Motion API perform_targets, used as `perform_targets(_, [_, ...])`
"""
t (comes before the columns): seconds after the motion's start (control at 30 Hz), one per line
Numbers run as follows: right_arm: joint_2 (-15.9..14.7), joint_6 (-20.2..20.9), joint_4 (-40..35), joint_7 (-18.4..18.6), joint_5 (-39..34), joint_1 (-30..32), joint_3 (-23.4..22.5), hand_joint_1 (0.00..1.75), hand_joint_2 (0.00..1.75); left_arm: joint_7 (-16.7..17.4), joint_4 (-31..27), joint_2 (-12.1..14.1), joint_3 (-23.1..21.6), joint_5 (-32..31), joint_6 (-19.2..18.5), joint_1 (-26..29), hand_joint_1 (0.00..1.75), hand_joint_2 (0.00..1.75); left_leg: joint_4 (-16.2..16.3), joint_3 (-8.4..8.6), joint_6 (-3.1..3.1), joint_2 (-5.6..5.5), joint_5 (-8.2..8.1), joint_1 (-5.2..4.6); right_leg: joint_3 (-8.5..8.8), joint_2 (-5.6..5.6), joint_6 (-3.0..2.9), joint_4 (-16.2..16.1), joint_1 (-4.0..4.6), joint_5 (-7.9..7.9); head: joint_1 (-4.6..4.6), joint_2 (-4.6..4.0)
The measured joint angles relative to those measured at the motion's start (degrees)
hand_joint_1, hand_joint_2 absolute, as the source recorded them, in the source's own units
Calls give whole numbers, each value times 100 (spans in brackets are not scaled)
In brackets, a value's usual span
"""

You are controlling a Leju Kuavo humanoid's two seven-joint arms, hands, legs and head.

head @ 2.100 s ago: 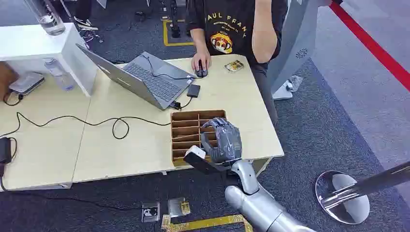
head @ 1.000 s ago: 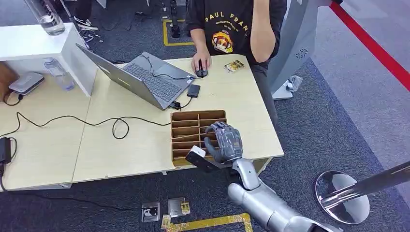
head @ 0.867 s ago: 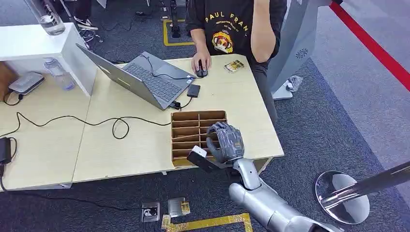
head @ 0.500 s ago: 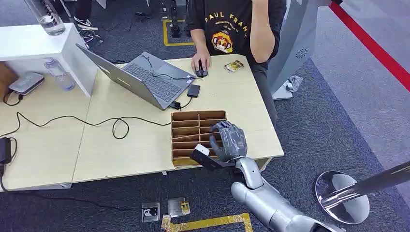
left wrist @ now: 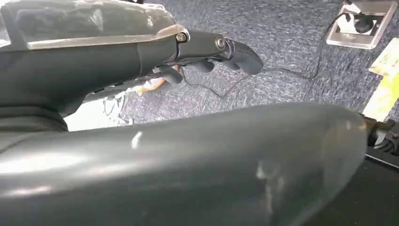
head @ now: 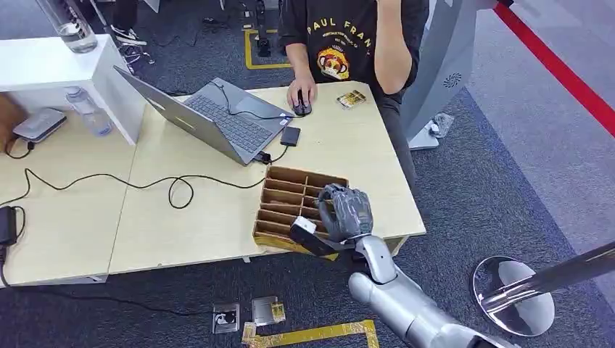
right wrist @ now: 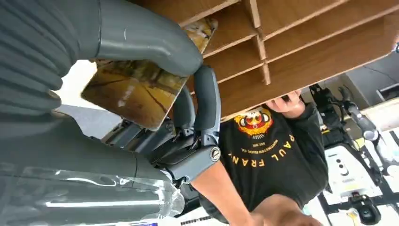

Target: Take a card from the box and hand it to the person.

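The brown wooden divider box [head: 286, 203] lies skewed near the table's front edge, in front of the person [head: 348, 36] seated at the far side. My right hand [head: 344, 210] is over the box's right compartments. In the right wrist view this hand [right wrist: 155, 42] pinches a glossy gold-brown card [right wrist: 136, 92] between thumb and fingers [right wrist: 207, 103], just beside the box's slots [right wrist: 306, 42]. The person's shirt [right wrist: 263, 141] shows beyond the box. My left hand [left wrist: 197, 52] hangs over the carpet with fingers loosely apart, holding nothing.
An open laptop [head: 217, 119], a mouse [head: 301, 109] under the person's hand, a black cable [head: 145, 183] and a small gold packet [head: 352, 98] lie on the wooden table [head: 188, 225]. A bottle [head: 91, 112] stands at the left. A stanchion base [head: 515, 293] is on the floor at the right.
The box has turned out of square with the table and shifted slightly toward the front edge. My right hand has drifted a little to the right over it.
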Motion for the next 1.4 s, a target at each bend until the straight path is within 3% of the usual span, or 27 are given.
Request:
perform_targets(0.13, [-22,-2,-171,9,197,57,-29,175,175,2,0,0,0,2,5,0,0,0,0,0,0,0,0,0,0,0,0,0,0,0,0,0])
perform_targets(0.5, [-103,-2,-1510,201,900,366,-171,175,175,26,0,0,0,48,29,1,0,0,0,0,0,1,0,0,0,1,0,0,0,0,0,0])
perform_targets(0.83, [-173,-2,-2133,308,827,408,-240,175,175,46,0,0,0,54,29,0,0,0,0,0,0,0,0,0,1,1,0,0,0,0,0,0])
perform_targets(1.07, [-186,2,-1928,225,437,46,-238,175,175,33,0,0,-2,13,7,-3,0,0,0,0,0,1,0,0,1,2,0,0,0,0,0,0])
perform_targets(1.4, [6,7,-514,308,236,-1232,-219,175,175,13,-9,0,-92,-210,-109,-35,0,0,0,-1,4,0,4,0,2,0,1,1,0,3,4,0])
